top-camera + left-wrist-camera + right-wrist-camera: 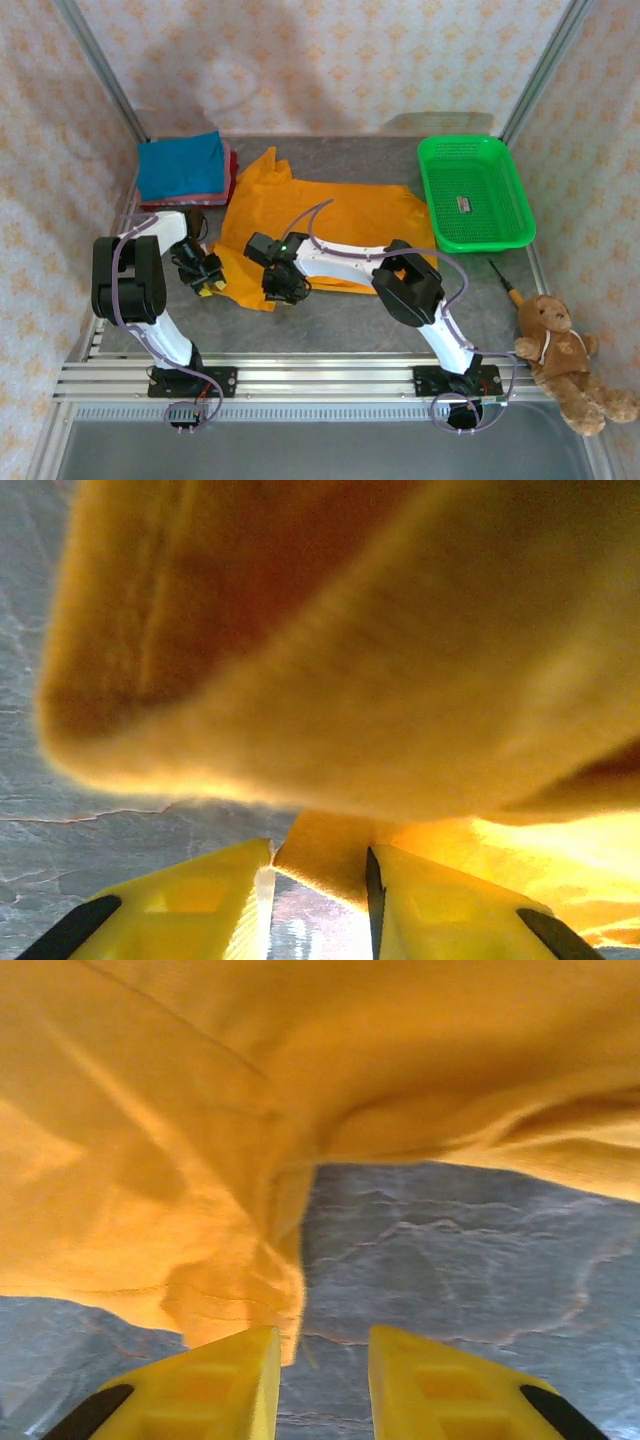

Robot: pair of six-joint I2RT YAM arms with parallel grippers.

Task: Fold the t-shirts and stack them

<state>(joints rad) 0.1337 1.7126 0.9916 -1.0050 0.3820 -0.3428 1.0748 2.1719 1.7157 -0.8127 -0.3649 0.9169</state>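
At the far left corner of the table [340, 322] you have a folded stack, with the blue t-shirt [180, 167] on top and a red edge [231, 172] showing beneath it. Nothing lies between that stack and your left arm.

Your left arm is bent sharply, elbow raised, with its wrist turned in toward the middle. The left gripper [206, 276] sits low at the near left corner of the orange t-shirt [335, 222]. On the left wrist camera, the left gripper [318, 848] has its fingers a little apart. An edge of the orange t-shirt [330, 680] sits in the gap but is not pressed flat, and a fold of it bulges above.

The orange t-shirt is spread, rumpled, across the middle of the table.

Your right arm reaches leftward across the shirt's near edge, forearm nearly level. The right gripper [287, 292] points down at the near hem. On its wrist camera, the right gripper [323, 1330] is narrowly parted and holds nothing. The orange t-shirt [200, 1140] hangs just beside one finger [220, 1385], with bare table [450, 1260] between the fingers.

Farther right, the green basket [440, 200] touches the shirt's far right edge and holds one small item [465, 204]. A thin tool [503, 283] lies near it, with a teddy bear [560, 355] at the near right corner.
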